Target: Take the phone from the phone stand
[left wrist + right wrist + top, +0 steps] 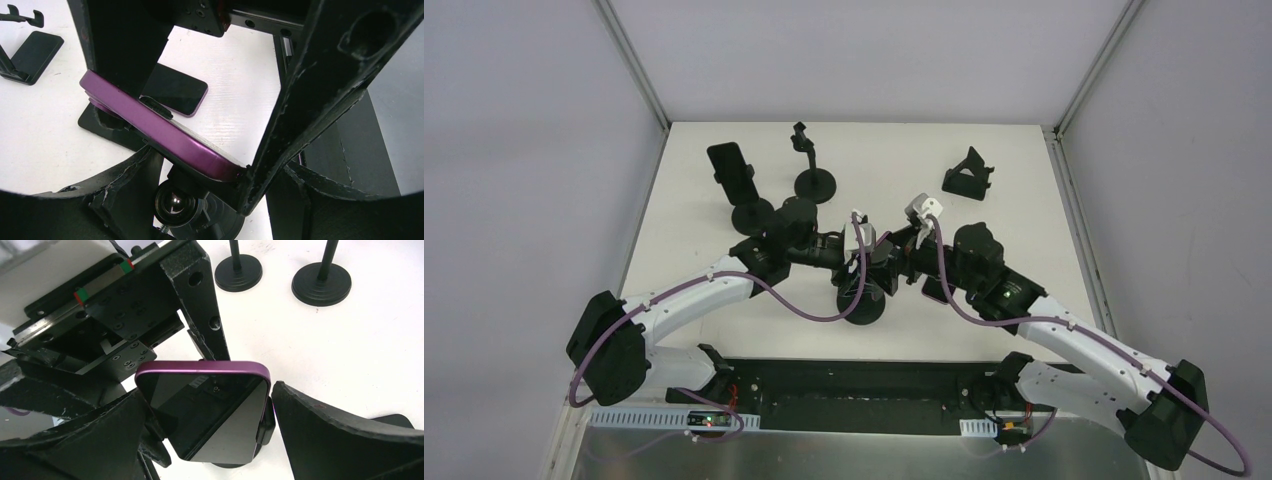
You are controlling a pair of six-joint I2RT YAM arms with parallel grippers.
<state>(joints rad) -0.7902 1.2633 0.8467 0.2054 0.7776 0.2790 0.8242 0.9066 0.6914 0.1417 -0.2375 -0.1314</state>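
A purple-edged phone sits clamped in a black phone stand at the table's middle, its dark screen facing the right wrist camera. My right gripper is open and straddles the phone's sides, with a small gap on the right by the stand's side clamp. My left gripper is closed on the stand's holder, behind the phone. The phone's end corner is by a finger of my right gripper. The stand's ball joint shows below. Both grippers meet over the stand in the top view.
A second phone lies flat on the table beside a flat black base. A stand holding another phone, an empty pole stand and a folding stand stand at the back. Two round bases are beyond the phone.
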